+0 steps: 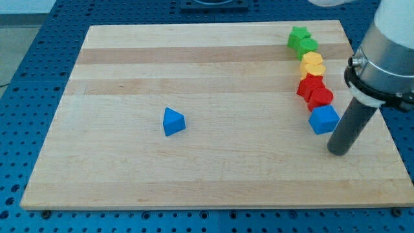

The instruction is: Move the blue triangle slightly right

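Wooden table [213,175] fills the view. My rod comes in from the view's right; my tip [337,151] sits on the table just below-right of the blue cube [323,119], apart from it. No gripper on this arm, nothing held. Blocks line the right edge top to bottom: green star [298,36], green block [306,46], yellow pair [312,64], red pair [314,91]. Blue triangle [173,122] sits alone left of centre, well apart from my tip.
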